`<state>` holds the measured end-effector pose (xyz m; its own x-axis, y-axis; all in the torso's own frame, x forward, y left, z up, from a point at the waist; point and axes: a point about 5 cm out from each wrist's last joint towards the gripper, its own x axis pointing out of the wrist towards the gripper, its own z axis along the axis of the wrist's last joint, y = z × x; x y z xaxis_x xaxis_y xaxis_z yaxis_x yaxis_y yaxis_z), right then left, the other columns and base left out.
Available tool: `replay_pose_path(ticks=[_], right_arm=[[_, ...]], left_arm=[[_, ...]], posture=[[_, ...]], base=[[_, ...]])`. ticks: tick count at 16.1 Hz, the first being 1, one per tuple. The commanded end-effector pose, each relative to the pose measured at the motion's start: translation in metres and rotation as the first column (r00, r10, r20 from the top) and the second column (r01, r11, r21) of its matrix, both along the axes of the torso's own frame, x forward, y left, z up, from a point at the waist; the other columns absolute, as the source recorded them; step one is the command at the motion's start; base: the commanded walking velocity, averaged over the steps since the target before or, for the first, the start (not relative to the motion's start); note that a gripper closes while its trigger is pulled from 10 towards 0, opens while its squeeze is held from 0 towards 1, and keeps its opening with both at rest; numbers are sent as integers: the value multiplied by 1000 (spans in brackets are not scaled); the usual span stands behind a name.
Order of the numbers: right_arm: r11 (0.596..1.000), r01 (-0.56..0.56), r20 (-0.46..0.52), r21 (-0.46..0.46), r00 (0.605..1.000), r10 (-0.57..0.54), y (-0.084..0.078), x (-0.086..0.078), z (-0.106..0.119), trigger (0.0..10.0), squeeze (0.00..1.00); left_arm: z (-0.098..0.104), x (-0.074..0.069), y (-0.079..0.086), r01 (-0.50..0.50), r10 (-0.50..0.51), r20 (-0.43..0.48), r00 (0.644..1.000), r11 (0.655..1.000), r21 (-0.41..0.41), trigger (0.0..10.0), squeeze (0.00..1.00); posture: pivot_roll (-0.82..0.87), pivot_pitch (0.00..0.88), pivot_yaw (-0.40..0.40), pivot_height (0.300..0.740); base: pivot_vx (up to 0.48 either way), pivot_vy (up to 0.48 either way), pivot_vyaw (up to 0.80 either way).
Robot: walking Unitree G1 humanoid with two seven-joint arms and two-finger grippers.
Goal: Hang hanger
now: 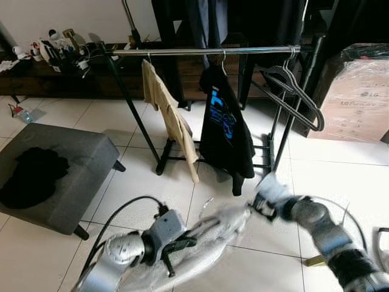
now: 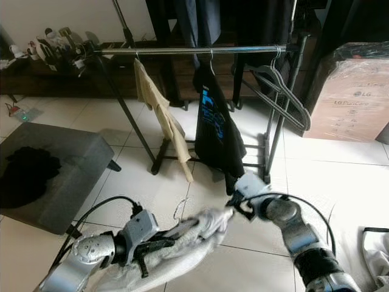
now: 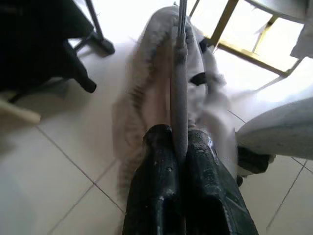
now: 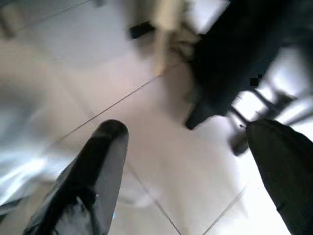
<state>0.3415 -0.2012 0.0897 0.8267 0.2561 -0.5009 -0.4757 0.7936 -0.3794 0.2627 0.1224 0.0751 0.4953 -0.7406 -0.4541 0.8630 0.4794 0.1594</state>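
A: Left pincer (image 3: 178,147): fingers pressed together on the grey hanger (image 3: 179,93), whose stem runs straight out between the black pads. A pale grey garment (image 2: 176,246) is draped over it, blurred in both eye views.

B: Position of the hanger?

A: Low, in front of the robot, above the tiled floor (image 1: 152,176); well below the clothes rail (image 1: 206,52). Its thin wire hook (image 2: 178,210) pokes up out of the cloth.

B: Right pincer?

A: Right pincer (image 4: 190,161): fingers spread wide, nothing between them, floor tiles, the black T-shirt and the rack's legs beyond. In the eye views it sits just beside the far end of the garment; contact cannot be told through the blur.

B: Surroundings?

A: On the rail hang a tan garment (image 1: 170,115) at the left and a black T-shirt (image 1: 225,125) with blue print in the middle. Bare dark hangers (image 1: 295,97) hang at the rail's right end. Grey ottoman (image 1: 73,176) to the robot's left with a black cloth (image 1: 30,176) lying on it. Wrapped cardboard box (image 1: 358,91) to the right, behind the rack. Low dark counter (image 1: 36,79) along the far wall, small items on top, too small to identify.
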Motion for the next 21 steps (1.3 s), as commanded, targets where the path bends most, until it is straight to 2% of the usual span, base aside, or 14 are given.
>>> replay_pose_path(ticks=[1,3,4,5,6,8,9,11,13,14,17,19,20,21], right_arm=[[996,50,-20,67,999,-49,1,-1,-7,10000,0],[968,39,6,248,999,-42,13,-1,-1,10000,0],[944,-69,3,324,997,72,26,-5,6,10000,0],[945,-98,1,312,995,103,28,-7,6,10000,0],[960,-218,-35,177,973,228,32,-16,-2,10000,0],[981,-164,-42,106,985,169,23,-14,-8,10000,0],[998,0,-33,68,999,2,6,-10,-18,10000,0],[982,171,-43,81,985,-168,-6,-15,-34,10000,0],[930,351,-188,112,926,-327,-9,-56,-92,10000,0],[923,370,-212,109,916,-342,-9,-63,-99,10000,0],[854,518,-384,57,801,-460,-7,-113,-144,10000,0],[729,681,-468,73,669,-578,-6,-139,-161,10000,0],[677,732,-499,72,614,-611,-2,-152,-169,10000,0],[681,728,-508,83,618,-600,1,-154,-170,10000,0]], left_arm=[[-1,0,6,-47,47,0,999,999,7,0,0],[-2,-2,7,-66,66,-11,998,998,-10,0,0],[-4,4,10,-135,135,14,991,991,11,0,0],[-4,6,11,-159,159,21,987,987,16,0,0],[-2,15,13,-257,256,74,964,966,1,10000,0],[3,25,19,-395,396,124,910,918,-39,10000,0],[9,34,30,-541,546,186,817,837,-81,10000,0],[13,37,37,-637,649,203,733,760,-131,10000,0],[14,31,43,-722,765,151,626,642,-257,10000,0],[14,30,44,-730,776,148,613,628,-269,10000,0],[14,21,46,-727,799,107,592,587,-358,10000,0],[12,13,39,-702,779,62,625,594,-391,10000,0],[7,7,37,-689,758,95,646,632,-355,10000,0],[5,5,37,-683,750,101,653,642,-348,10000,0]], posture=[[-123,152,107,740],[-121,150,106,740],[-127,146,107,740],[-127,145,107,740],[-130,140,106,740],[-133,135,104,740],[-131,123,99,740],[-128,112,94,740],[-121,79,83,740],[-121,79,83,740],[-111,42,75,740],[-104,15,75,740],[-98,5,72,740],[-94,0,70,740]], base=[[0,0,0],[0,0,0],[0,0,0],[0,0,0],[0,0,0],[0,0,0],[0,0,0],[0,0,0],[0,0,0],[0,0,0],[0,0,0],[0,0,0],[0,0,0],[0,0,0]])
